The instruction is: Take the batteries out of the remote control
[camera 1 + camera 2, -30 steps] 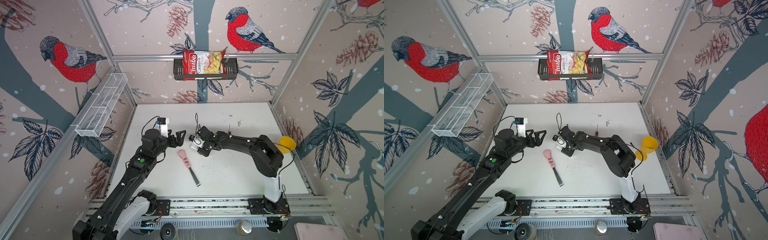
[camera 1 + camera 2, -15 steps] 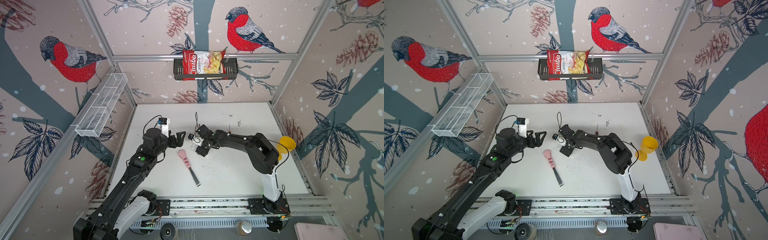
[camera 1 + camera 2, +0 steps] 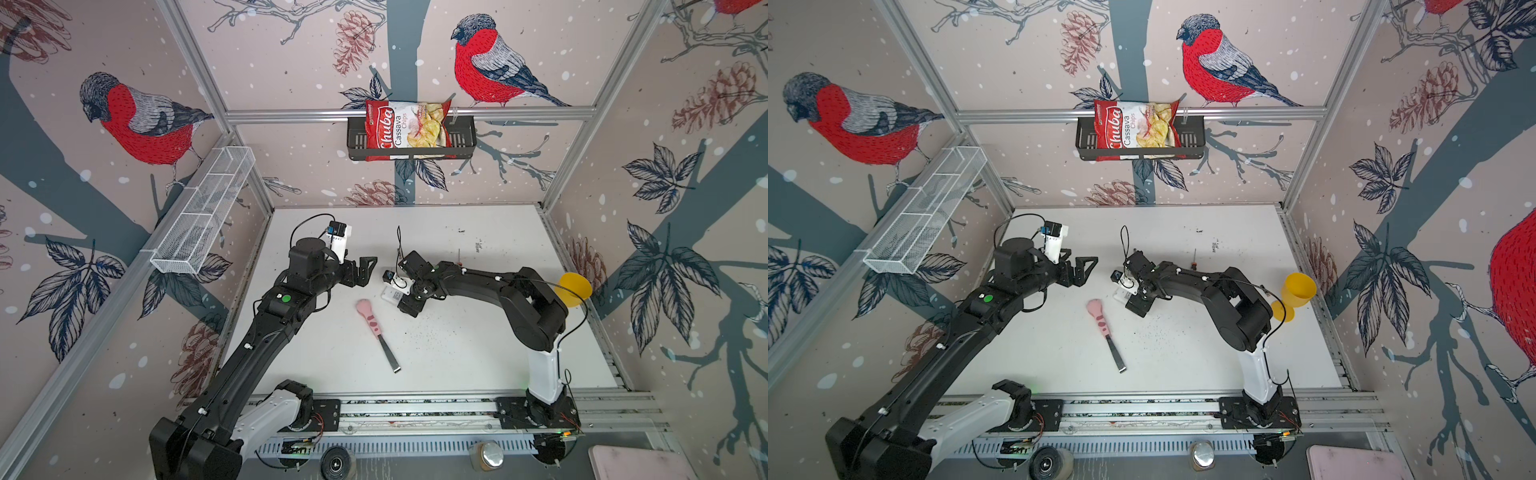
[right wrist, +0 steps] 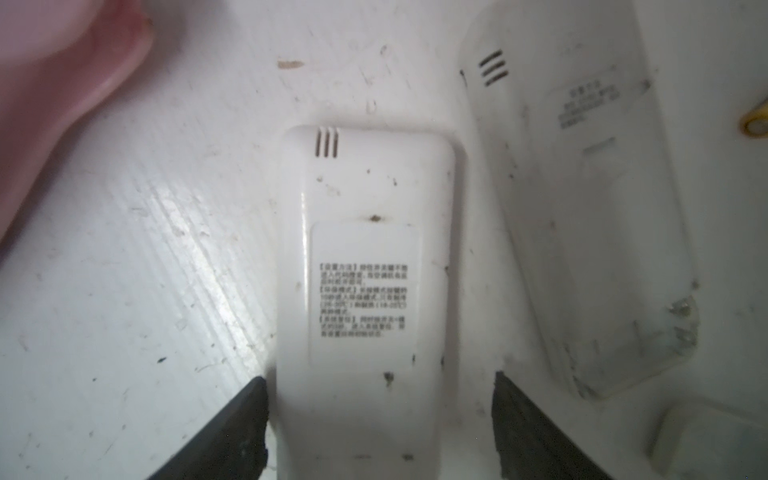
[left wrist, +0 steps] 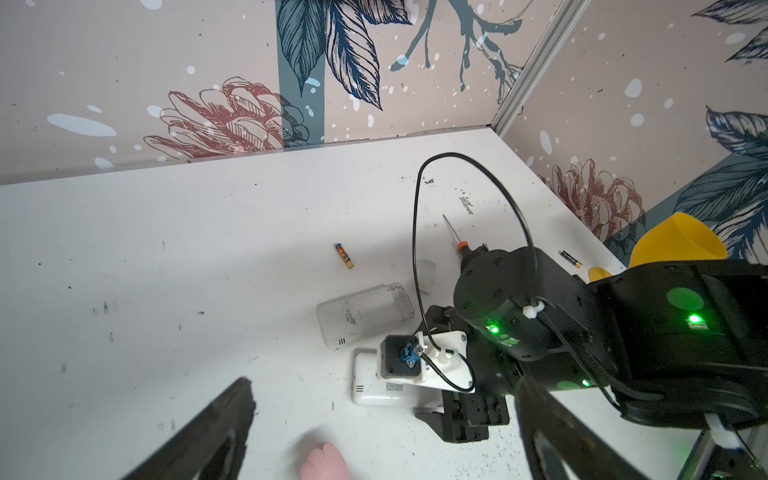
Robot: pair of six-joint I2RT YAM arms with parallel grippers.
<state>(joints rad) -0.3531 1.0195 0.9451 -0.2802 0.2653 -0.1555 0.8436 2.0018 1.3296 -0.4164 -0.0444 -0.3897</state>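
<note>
Right wrist view: the right gripper (image 4: 380, 378) straddles one end of a white remote (image 4: 361, 270) lying back-up on the table (image 4: 124, 291). Its jaws are parted, one finger against the remote's edge and the other clear of it, so nothing is gripped. A clear plastic cover lies just beside. From the left wrist, a battery (image 5: 344, 255) lies loose beyond the remote, a second battery (image 5: 570, 258) near the yellow cup (image 5: 681, 237). The left gripper (image 3: 368, 272) hovers wide open and empty near a pink-handled tool (image 3: 368, 313).
</note>
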